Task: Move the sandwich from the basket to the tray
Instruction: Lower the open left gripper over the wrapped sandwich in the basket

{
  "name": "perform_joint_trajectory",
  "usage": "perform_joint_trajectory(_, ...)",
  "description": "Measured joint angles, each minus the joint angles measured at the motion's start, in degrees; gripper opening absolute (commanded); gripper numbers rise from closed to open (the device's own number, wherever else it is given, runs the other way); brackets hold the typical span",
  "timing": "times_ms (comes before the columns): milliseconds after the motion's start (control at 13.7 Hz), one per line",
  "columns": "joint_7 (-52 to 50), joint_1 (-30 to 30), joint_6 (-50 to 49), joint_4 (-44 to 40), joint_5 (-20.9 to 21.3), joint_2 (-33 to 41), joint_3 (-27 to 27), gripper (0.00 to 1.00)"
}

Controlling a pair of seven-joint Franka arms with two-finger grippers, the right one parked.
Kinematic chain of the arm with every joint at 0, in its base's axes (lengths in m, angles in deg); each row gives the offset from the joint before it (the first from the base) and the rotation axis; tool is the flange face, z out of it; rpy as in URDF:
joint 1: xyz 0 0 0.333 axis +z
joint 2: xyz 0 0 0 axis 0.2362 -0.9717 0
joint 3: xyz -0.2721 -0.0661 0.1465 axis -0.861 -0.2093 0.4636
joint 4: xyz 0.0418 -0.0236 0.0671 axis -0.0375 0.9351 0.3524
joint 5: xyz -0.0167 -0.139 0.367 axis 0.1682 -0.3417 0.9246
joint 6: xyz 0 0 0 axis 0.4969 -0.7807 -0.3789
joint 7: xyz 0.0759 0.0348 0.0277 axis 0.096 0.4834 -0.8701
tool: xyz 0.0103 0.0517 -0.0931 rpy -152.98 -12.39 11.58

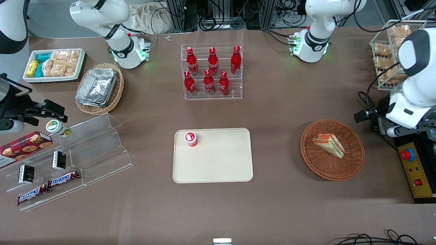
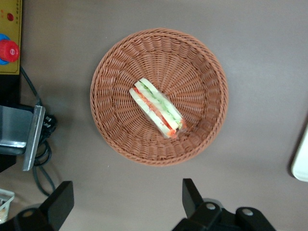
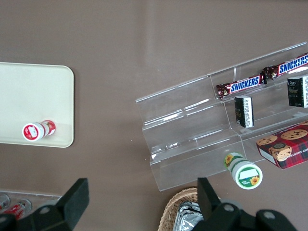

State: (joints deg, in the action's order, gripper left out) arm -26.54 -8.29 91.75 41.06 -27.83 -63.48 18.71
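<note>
sandwich [image 2: 157, 108]: in basket [image 2: 115, 67], centre | claw [image 2: 126, 202]: released, above the worktop just beside basket | tray [image 1: 221, 163]: well apart from basket

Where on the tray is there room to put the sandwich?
Most of the flat cream-beige tray is bare. Only one corner, on the side nearer the red bottle rack, holds a small red-and-white cup. The open gripper hovers beside the round wicker basket holding the wrapped triangular sandwich.

A brown table [image 1: 279, 102] carries everything. On it sit the tray [image 1: 218, 166], the basket [image 1: 320, 163], a bottle rack [image 1: 213, 95] and a clear shelf [image 1: 102, 149]. The gripper [image 2: 127, 209] hangs above it, fingers spread.
</note>
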Motion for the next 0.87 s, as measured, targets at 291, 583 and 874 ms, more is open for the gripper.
perform_joint_trajectory(291, -11.1, 0.1, 7.0, 4.4, -0.7, -1.4, -0.1, 1.00)
perform_joint_trajectory(583, -24.4, -1.1, 12.9, 4.7, -0.7, -6.0, -0.6, 0.99)
perform_joint_trajectory(874, -32.8, -1.6, 17.7, 4.8, -0.7, -10.9, -0.6, 0.99)
